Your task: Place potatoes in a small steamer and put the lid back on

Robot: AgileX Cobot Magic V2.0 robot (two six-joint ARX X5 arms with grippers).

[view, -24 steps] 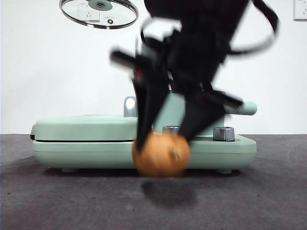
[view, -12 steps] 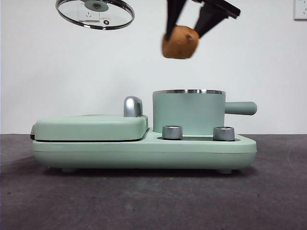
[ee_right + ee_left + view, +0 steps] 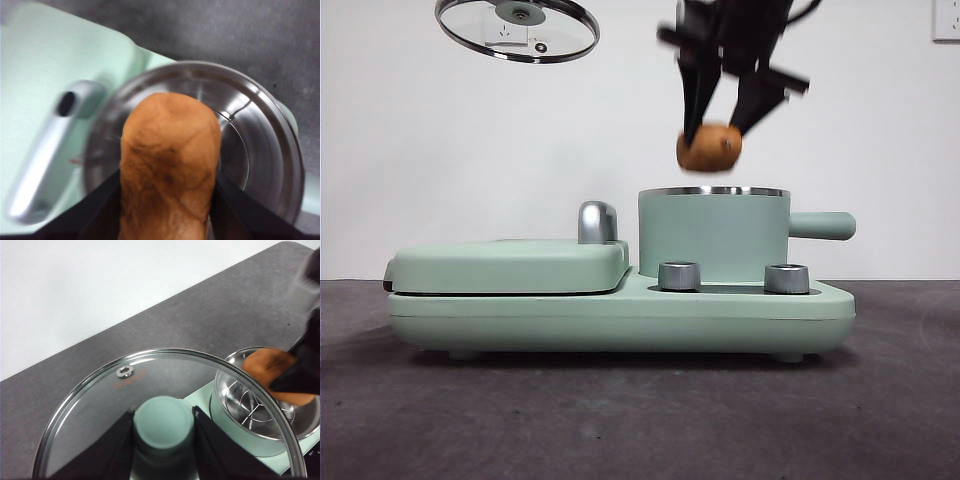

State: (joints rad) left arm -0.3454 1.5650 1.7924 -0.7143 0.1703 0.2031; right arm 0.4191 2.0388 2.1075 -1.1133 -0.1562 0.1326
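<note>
White wall and a dark grey table frame a mint-green cooker whose steamer stands open, its steel rim bare. Just above that rim, slightly off its centre, the right tool grips the potato between its jaws; the right wrist view shows the potato directly over the steamer's shiny bowl, not yet inside. High above the cooker's flat cover, well apart from the steamer, the left tool is closed on the knob of the glass lid. Judging by this, the lid is off and the potato lifted; lowering, releasing and re-lidding remain.
</note>
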